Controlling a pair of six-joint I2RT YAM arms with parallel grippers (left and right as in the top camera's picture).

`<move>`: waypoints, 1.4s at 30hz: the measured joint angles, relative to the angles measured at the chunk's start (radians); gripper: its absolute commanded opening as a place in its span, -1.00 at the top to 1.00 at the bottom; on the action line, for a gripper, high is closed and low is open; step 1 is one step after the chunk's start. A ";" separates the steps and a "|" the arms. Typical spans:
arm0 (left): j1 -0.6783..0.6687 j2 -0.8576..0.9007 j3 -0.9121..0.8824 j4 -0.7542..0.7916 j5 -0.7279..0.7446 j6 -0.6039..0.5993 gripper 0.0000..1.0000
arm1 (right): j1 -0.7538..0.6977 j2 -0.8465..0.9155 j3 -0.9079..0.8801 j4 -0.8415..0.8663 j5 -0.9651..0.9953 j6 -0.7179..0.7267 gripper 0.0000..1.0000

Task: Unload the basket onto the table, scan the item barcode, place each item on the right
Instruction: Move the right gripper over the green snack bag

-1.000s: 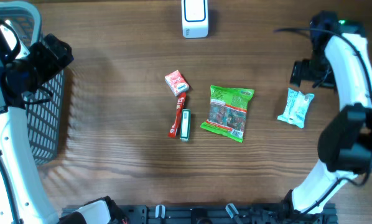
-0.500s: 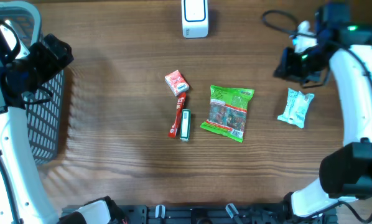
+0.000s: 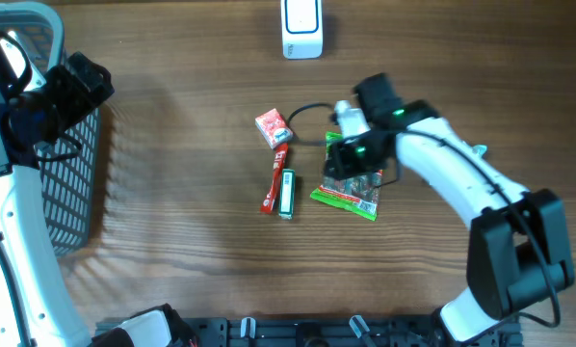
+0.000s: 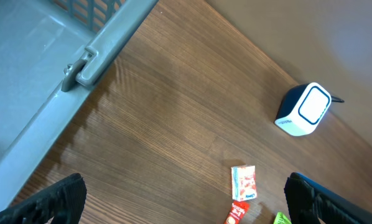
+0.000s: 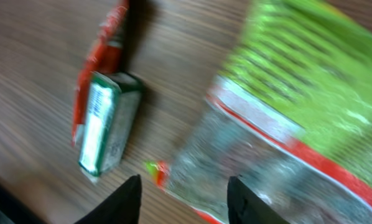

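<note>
A green snack bag point(image 3: 357, 189) lies flat at mid-table, also filling the right wrist view point(image 5: 285, 106). My right gripper point(image 3: 347, 154) hovers over the bag's upper left part. In its own view point(image 5: 185, 200) the dark fingers point(image 5: 121, 203) stand apart, straddling the bag's clear corner with nothing pinched. The white barcode scanner point(image 3: 301, 29) stands at the far edge, also visible from the left wrist point(image 4: 304, 109). My left gripper point(image 3: 74, 85) hangs wide open point(image 4: 186, 205) by the basket, holding nothing.
A small red box point(image 3: 274, 127), a red stick pack point(image 3: 275, 181) and a green box point(image 3: 287, 194) lie left of the bag. A grey basket point(image 3: 81, 183) sits at the left edge. My right arm covers most of a pale blue packet point(image 3: 480, 149).
My right arm has swung from the far right edge leftward to over the green bag, and its jaws stand narrower than a second ago. The left arm has not moved.
</note>
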 measured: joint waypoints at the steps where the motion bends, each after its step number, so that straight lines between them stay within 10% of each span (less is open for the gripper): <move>1: 0.000 0.000 0.000 0.000 0.000 0.000 -1.00 | 0.024 0.000 0.000 0.023 0.019 -0.002 -0.22; 21: 0.000 0.000 0.000 0.000 0.000 0.000 -1.00 | 0.093 0.102 -0.019 0.386 0.457 0.047 -0.08; 32: 0.000 0.000 0.000 0.000 0.000 0.000 -1.00 | -0.015 0.110 -0.024 0.130 0.678 0.151 -0.15; 42: 0.000 0.000 0.000 0.000 0.000 0.000 -1.00 | -0.134 0.088 0.053 -0.125 0.505 0.095 -0.37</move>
